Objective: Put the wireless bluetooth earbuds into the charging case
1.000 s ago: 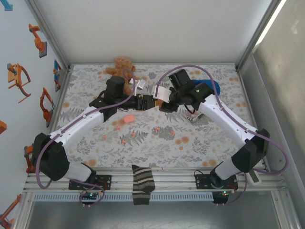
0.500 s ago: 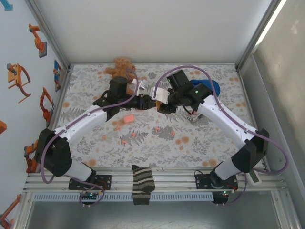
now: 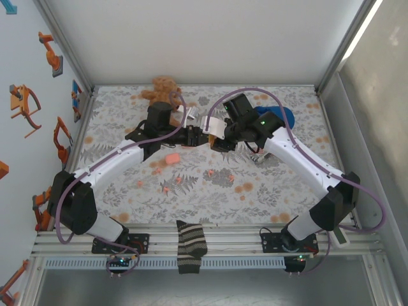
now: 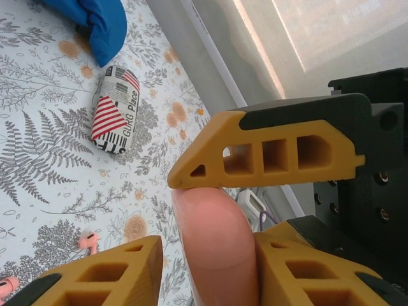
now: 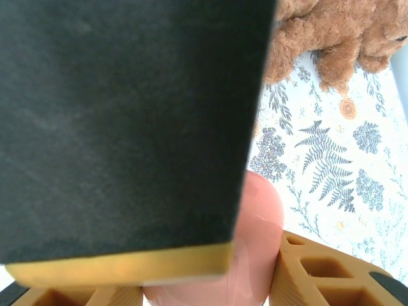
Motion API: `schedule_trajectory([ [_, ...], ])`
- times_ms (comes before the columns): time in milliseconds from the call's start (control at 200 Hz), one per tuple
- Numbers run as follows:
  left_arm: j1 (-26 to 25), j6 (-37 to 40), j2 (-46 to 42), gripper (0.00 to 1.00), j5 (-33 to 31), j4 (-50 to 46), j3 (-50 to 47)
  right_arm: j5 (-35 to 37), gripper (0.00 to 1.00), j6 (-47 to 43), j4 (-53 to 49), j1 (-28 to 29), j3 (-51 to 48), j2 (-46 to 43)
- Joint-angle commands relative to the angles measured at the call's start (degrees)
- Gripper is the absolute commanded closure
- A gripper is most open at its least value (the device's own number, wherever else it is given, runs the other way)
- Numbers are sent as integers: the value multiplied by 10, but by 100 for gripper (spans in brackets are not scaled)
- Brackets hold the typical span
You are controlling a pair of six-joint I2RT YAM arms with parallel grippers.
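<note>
Two pincers meet tip to tip in mid-air, the left pincer (image 3: 197, 136) closing around one pink charging case and the right pincer (image 3: 218, 141) clenched on it; under them two tiny salmon earbuds (image 4: 88, 240) lie loose on the floral tabletop (image 4: 38, 159); farther off, a striped roll (image 4: 115, 108) reads "GURG Place"; beyond it, a blue cloth (image 4: 102, 25).

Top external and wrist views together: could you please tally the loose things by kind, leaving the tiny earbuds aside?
Pink charging case: 2, the second held aloft
Teddy bear: 1
Blue cloth: 1
Printed roll: 1
Striped sock: 1
Total: 6
</note>
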Motion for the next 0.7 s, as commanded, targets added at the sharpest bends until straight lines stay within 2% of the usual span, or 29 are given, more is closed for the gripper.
schedule_trajectory([
  [0, -2, 17, 1, 61, 14, -17, 15, 9, 64, 8, 0, 3, 3, -1],
  [696, -2, 17, 14, 70, 26, -18, 24, 16, 64, 10, 2, 7, 9, 11],
])
